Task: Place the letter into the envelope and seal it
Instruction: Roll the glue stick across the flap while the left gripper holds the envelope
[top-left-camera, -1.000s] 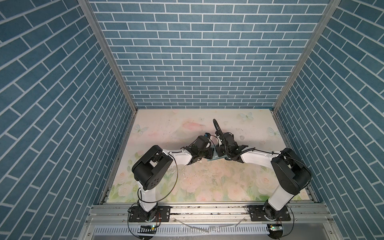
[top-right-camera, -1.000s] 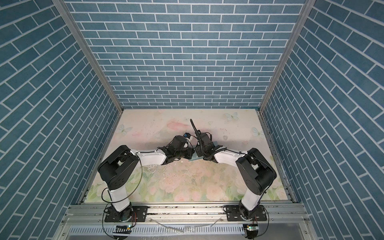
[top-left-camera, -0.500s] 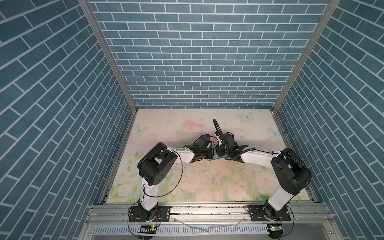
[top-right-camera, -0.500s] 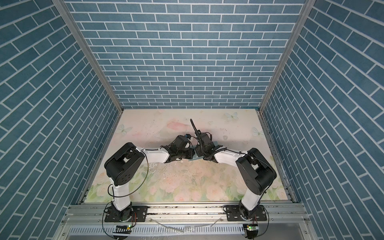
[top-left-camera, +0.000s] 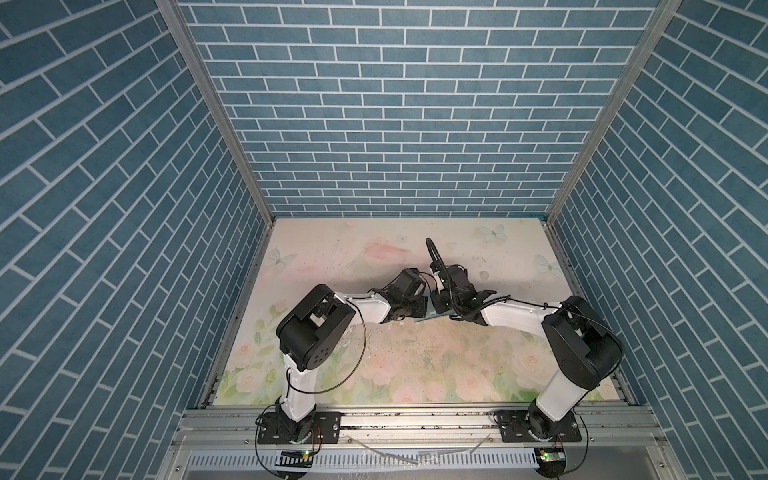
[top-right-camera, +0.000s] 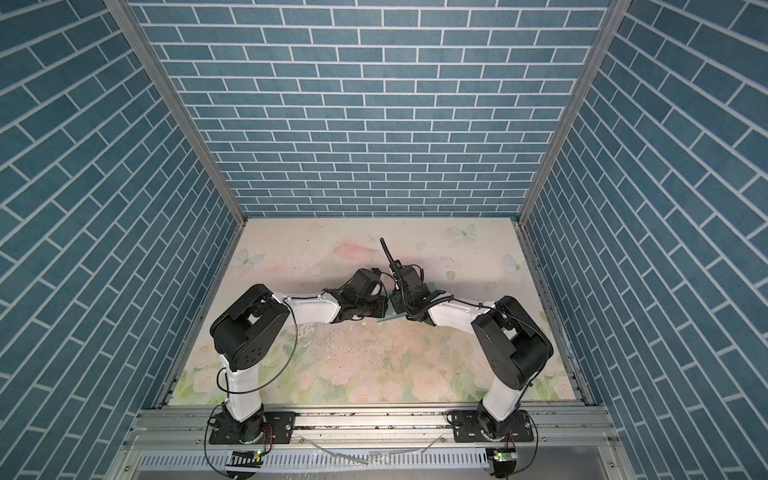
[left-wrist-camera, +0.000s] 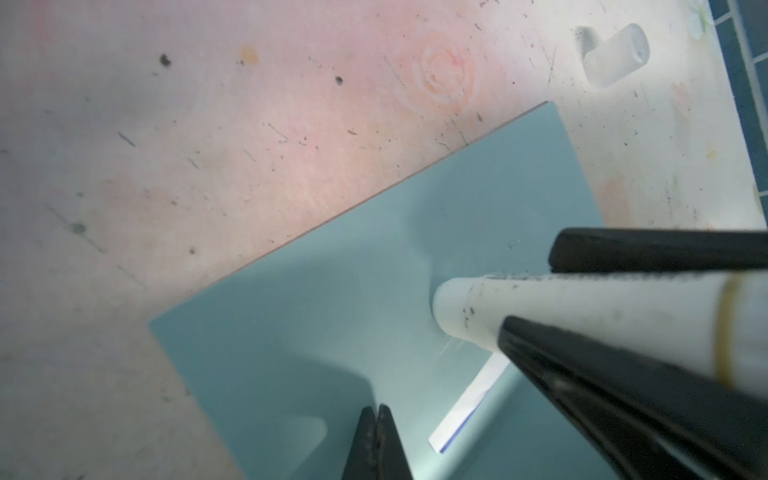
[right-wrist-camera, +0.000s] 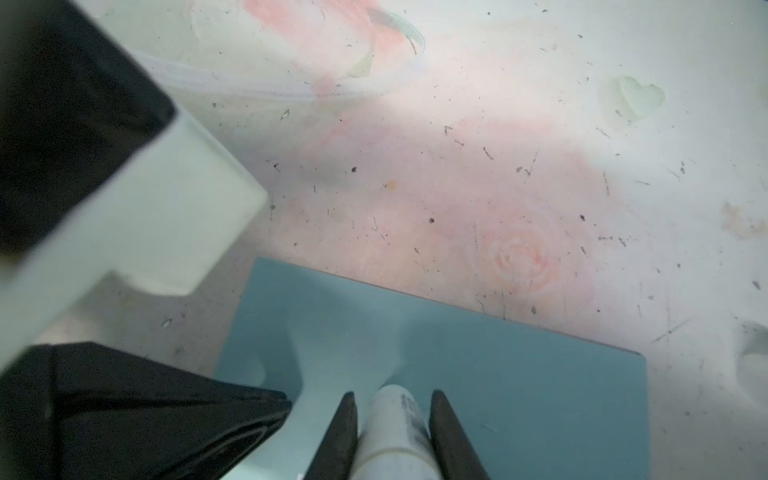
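The teal envelope lies flat on the floral table, and only a sliver of it shows between the arms in a top view. A white strip of the letter with a dark blue edge shows at the envelope's opening. My left gripper is shut with nothing between its fingers, tips down on the envelope. My right gripper is shut on a white glue stick. The stick's tip touches the envelope. Both grippers meet mid-table.
A translucent white cap lies on the table beyond the envelope's far corner. The left arm's black and white wrist sits close beside the right gripper. Blue brick walls enclose the table on three sides.
The left arm's elbow has swung up and toward the middle, and its gripper has shifted slightly on the envelope. The right arm with the glue stick has stayed put.
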